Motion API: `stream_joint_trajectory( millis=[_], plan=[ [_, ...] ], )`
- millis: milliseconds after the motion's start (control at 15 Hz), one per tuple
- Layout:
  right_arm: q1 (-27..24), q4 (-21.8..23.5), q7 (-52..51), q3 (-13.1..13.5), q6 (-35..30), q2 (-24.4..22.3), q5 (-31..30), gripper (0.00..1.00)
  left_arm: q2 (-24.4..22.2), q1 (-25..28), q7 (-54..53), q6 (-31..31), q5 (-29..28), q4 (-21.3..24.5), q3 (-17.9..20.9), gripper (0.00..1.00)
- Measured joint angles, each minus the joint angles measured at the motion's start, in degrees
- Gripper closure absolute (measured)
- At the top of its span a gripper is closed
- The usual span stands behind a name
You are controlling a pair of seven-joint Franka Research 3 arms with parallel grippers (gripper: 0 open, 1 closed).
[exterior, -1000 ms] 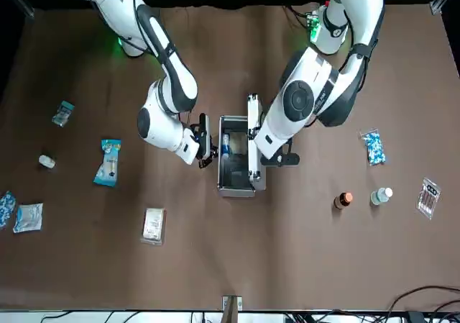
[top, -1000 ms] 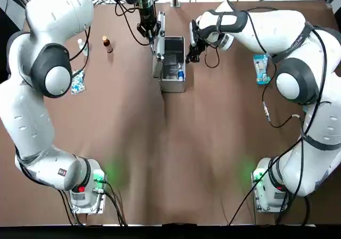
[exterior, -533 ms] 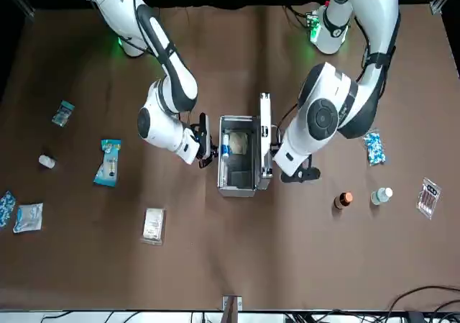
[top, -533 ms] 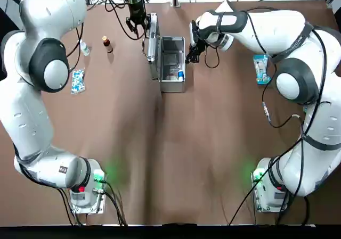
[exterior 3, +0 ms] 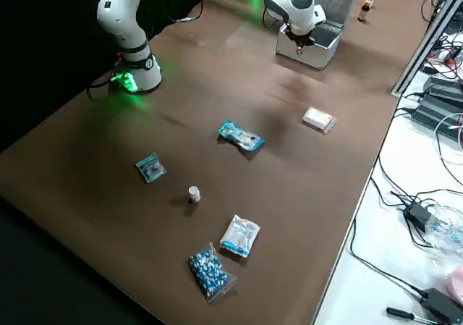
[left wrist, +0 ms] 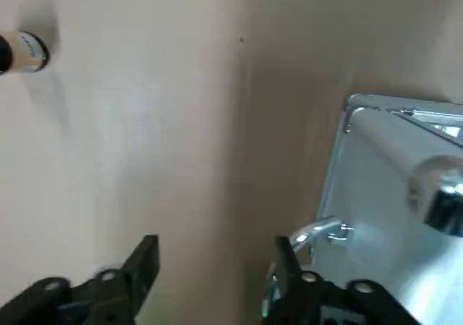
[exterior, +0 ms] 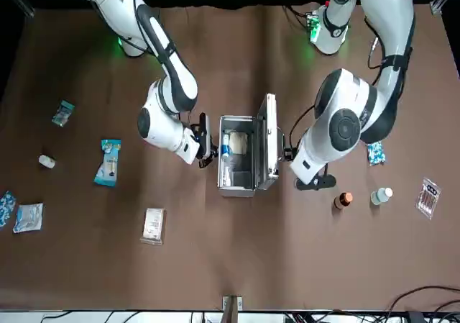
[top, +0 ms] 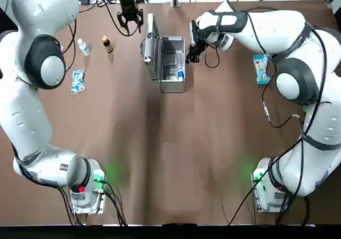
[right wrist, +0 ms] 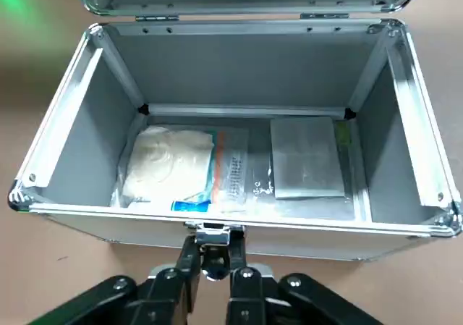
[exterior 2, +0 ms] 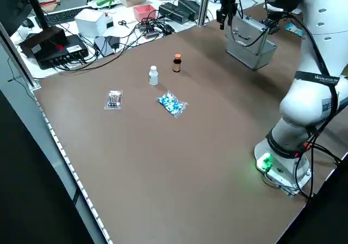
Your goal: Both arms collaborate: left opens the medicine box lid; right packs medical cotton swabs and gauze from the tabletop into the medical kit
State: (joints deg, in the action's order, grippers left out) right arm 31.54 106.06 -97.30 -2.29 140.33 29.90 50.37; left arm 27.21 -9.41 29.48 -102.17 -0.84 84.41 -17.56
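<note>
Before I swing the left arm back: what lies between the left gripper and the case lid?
Apparently bare tabletop between left gripper and lid, in left wrist view.

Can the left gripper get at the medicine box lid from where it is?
Probably yes: the left gripper hangs open beside the raised medicine box lid, with nothing visible between them.

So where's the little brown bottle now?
In the top view, the brown bottle stands on the table left of the open silver case, just right of the small white bottle.
</note>
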Motion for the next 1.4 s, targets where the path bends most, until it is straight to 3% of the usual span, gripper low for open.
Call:
stream_joint_trajectory(
  millis=[200, 400, 600, 1133, 1200, 1400],
  plan=[
    [0.00, 0.00, -0.01, 0.00, -0.01, 0.00, 0.00, 0.79, -1.32, 1.92, -2.93, 0.55, -0.01, -0.31, -0.02, 0.18],
    [0.00, -0.01, -0.03, 0.02, -0.05, 0.00, 0.00, 0.79, -3.55, 3.83, -6.06, 2.43, -0.01, -0.43, 0.11, 0.00],
    [0.01, -0.02, -0.04, 0.06, -0.17, 0.00, 0.02, 0.77, -7.95, 7.00, -12.46, 6.56, -0.03, -0.67, 0.18, 0.00],
    [-0.56, -0.82, -0.06, 0.41, -3.22, -0.32, 0.17, 0.06, -20.06, 15.97, -25.43, 14.74, -0.04, -1.04, 0.46, 0.00],
    [-1.40, -1.50, -0.06, 0.70, -5.52, -0.53, 0.17, 0.01, -20.94, 16.25, -25.56, 15.07, -0.03, -1.04, 0.58, 0.00],
    [-6.18, -5.38, -0.88, 1.15, -14.96, -1.70, -0.75, 0.01, -22.04, 17.54, -25.57, 15.17, -0.03, -1.07, 0.67, 0.00]
  ],
)
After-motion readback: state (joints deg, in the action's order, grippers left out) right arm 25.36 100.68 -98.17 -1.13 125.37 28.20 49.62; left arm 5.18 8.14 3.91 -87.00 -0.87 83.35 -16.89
